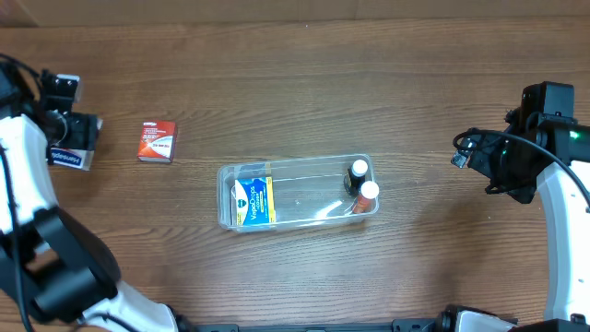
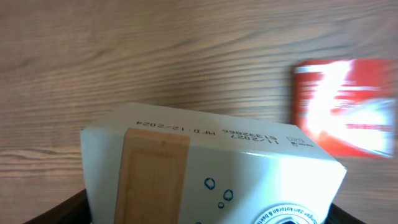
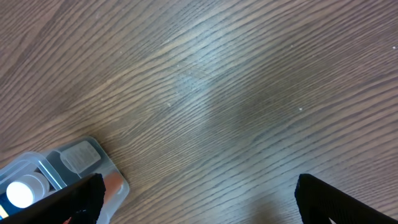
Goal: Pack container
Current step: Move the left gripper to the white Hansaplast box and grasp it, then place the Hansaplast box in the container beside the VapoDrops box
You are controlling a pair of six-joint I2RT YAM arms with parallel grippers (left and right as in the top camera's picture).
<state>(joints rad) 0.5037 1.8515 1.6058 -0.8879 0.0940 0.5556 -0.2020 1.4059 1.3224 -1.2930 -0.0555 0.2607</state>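
Note:
The clear plastic container (image 1: 295, 192) sits mid-table. It holds a blue and yellow box (image 1: 251, 202) at its left end and two small bottles (image 1: 361, 184) with white caps at its right end. My left gripper (image 1: 74, 152) at the far left is shut on a white box (image 2: 205, 168) with a tan tape strip, held above the table. A red box (image 1: 158, 141) lies on the table just right of it and shows in the left wrist view (image 2: 345, 106). My right gripper (image 3: 199, 199) is open and empty, right of the container's corner (image 3: 81, 158).
The wooden table (image 1: 295, 83) stretches around the container. My right arm (image 1: 516, 157) hangs over the right side.

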